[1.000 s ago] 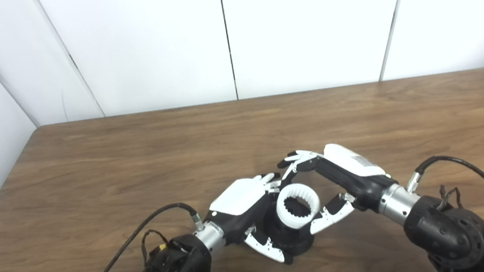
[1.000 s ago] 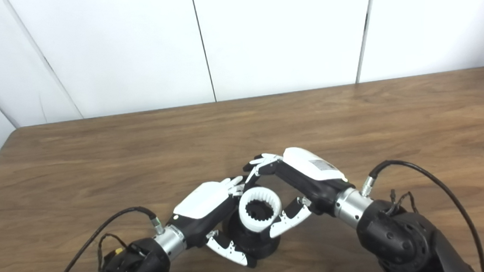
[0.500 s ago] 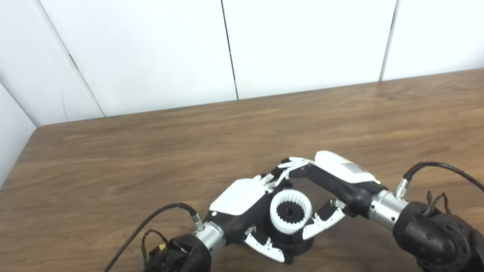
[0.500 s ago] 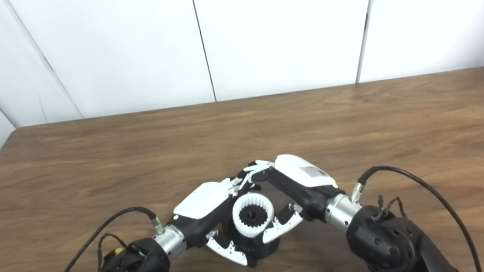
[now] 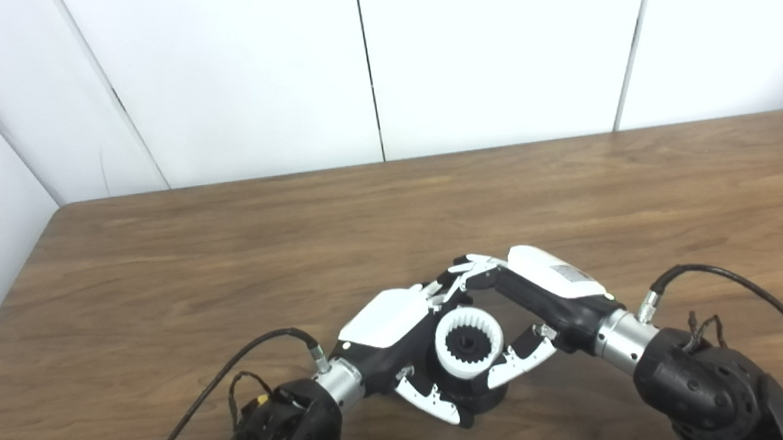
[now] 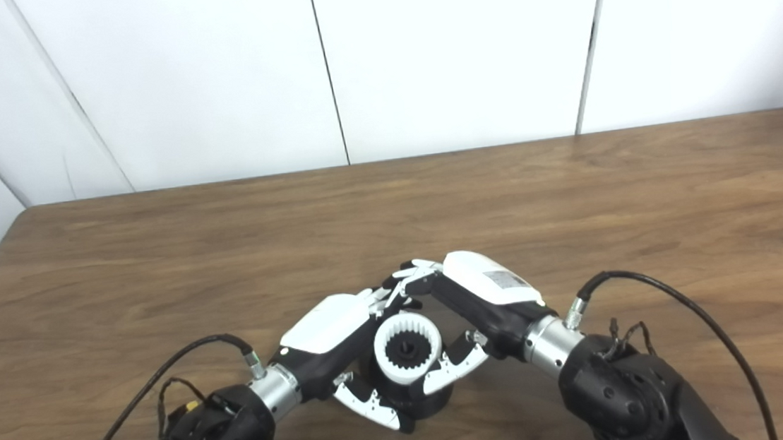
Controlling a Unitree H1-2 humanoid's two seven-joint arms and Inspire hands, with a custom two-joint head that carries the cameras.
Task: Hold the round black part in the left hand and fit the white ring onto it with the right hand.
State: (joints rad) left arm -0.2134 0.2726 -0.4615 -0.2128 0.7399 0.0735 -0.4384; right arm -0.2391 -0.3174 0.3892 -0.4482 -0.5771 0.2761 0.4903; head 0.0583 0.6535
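Observation:
The round black part [image 5: 474, 398] rests on the wooden table near its front edge, and my left hand [image 5: 401, 325] is shut around its left side. The white ring [image 5: 468, 342], toothed inside, sits on top of the black part, with the part's black toothed hub showing in the ring's hole. My right hand [image 5: 530, 300] is shut on the ring, with fingers over its far rim and thumb at its near right. The same shows in the right eye view: black part [image 6: 418, 402], ring [image 6: 408, 347], left hand [image 6: 334, 331], right hand [image 6: 473, 301].
The wooden table [image 5: 224, 249] runs wide to the left, right and back of the hands. White wall panels stand behind it. A black cable loops from each wrist over the table's front part.
My right hand has moved left and down with the white ring, bringing it from a tilted pose above the black part to sitting over the hub. My left hand has stayed put.

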